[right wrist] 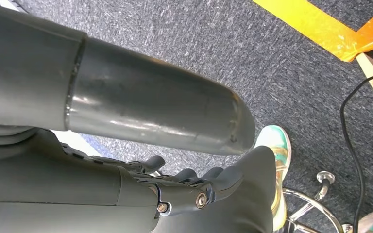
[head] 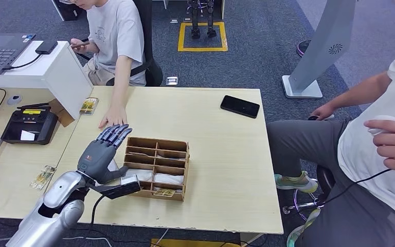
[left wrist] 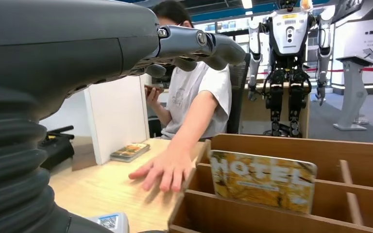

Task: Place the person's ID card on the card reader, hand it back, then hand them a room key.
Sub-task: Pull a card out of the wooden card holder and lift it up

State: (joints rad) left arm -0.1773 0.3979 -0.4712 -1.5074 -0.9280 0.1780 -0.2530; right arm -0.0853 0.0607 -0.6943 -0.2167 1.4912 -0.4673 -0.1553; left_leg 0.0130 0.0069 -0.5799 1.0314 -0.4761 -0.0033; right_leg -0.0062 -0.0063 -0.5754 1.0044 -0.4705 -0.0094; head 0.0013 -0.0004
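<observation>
Left hand [head: 102, 154] hovers empty, fingers extended, at centre-left beside the wooden organizer [head: 157, 167]; next it probably should pinch the hotel key card [left wrist: 262, 178] by its upper edge.

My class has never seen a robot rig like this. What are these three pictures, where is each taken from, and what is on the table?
A humanoid robot took all three. The head view looks down on a wooden table. Its left hand hovers, fingers straight, holding nothing, beside a wooden organizer. A person's hand lies flat on the table; a black phone lies further off. The left wrist view, taken from behind that hand, shows a hotel card standing in the organizer. The right wrist view looks at carpet, with the right hand hanging with its fingers extended.
</observation>
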